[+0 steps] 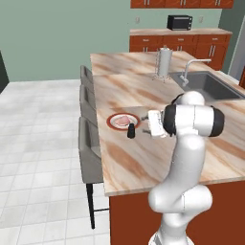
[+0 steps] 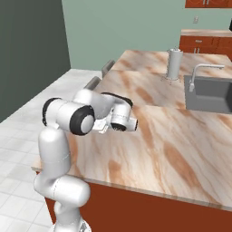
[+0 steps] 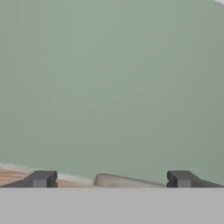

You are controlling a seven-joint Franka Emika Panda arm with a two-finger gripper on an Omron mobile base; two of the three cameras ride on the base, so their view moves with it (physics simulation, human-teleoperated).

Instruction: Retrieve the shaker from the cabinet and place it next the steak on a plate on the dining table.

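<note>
On the dining table (image 1: 143, 158) lies the small round plate (image 1: 113, 123) with the pinkish steak (image 1: 123, 118) on it. The black shaker (image 1: 131, 130) stands upright on the stone top, right against the plate's near right rim. My gripper (image 1: 144, 124) hovers just to the right of the shaker, level with it and apart from it. It points sideways towards the green wall. In the hand view the fingertips (image 3: 41, 178) stand wide open with nothing between them. The bottom edge of the reddish-brown wall cabinet (image 1: 182, 4) runs along the top of the left base view.
A tall silver canister (image 1: 163, 63) stands further back on the table, beside the sink (image 1: 210, 86) and its faucet (image 1: 194, 64). Grey stools (image 1: 88, 153) line the table's left side. A microwave (image 1: 179, 22) sits on the far counter.
</note>
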